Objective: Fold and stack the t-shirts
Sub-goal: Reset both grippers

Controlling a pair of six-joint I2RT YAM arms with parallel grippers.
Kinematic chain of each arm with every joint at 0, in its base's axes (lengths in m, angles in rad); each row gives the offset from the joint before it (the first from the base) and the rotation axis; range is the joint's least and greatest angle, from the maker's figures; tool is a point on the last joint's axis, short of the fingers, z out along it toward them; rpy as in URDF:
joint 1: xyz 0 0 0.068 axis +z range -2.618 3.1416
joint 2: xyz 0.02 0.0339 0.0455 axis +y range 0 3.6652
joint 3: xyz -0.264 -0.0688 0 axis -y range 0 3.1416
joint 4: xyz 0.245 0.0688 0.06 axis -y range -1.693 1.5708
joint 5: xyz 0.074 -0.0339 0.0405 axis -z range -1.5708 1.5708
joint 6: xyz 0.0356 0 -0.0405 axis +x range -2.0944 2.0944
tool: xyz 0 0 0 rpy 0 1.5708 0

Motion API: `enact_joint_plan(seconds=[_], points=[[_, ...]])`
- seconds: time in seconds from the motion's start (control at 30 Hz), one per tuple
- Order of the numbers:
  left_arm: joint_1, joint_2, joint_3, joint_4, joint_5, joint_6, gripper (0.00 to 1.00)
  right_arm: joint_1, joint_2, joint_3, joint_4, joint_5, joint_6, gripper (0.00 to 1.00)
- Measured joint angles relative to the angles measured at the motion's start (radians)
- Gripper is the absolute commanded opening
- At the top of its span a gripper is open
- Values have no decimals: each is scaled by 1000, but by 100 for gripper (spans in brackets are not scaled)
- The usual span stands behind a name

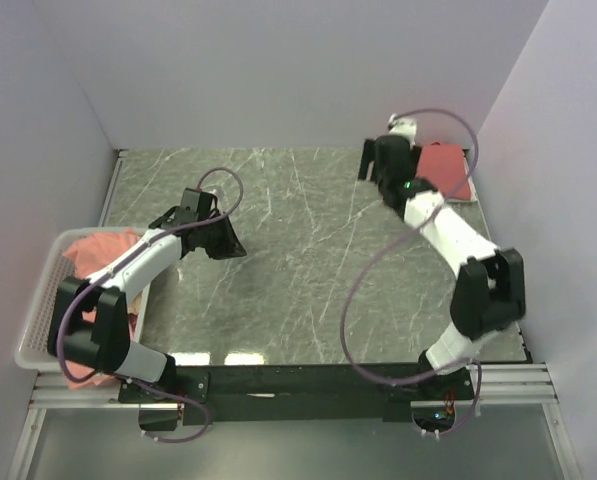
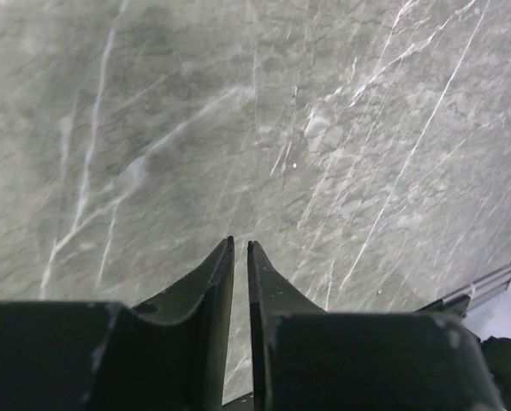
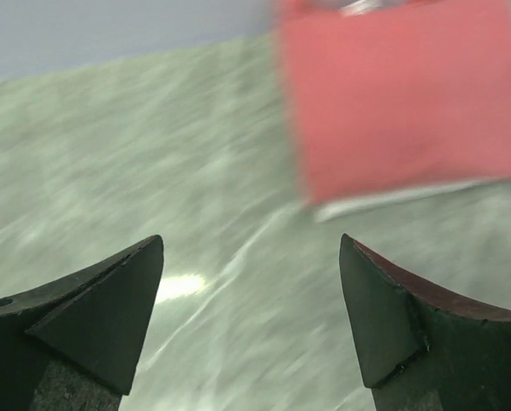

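1. From overhead, a folded coral-red cotton t-shirt (image 1: 446,170) lay at the far right corner of the grey marble counter (image 1: 298,290), just beside the right tool (image 1: 381,160). Crumpled salmon t-shirts (image 1: 103,245) sat in a white plastic mesh basket (image 1: 36,320) at the left edge.
2. The blurred right wrist view alone showed that tool's fingers spread wide and holding nothing. A thin white edge showed under the red shirt ahead.
3. The left wrist view showed the left tool (image 2: 240,248) narrow, with only a slit between its fingers. It was empty, over bare marble.
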Motion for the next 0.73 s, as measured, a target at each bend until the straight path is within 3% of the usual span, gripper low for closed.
enact_joint_plan(seconds=[0.1,0.3,0.57,0.73], points=[[-1,-77,-45,0,-36,-2,20,137,-176,-216,71,-39,111,89],[-2,-206,-110,-8,-87,-2,22,278,-434,-541,98,-143,303,90],[-12,-291,-145,-11,-124,-2,22,293,-693,-784,88,-280,425,96],[-13,-305,-145,-10,-129,-3,22,293,-804,-816,53,-286,442,97]])
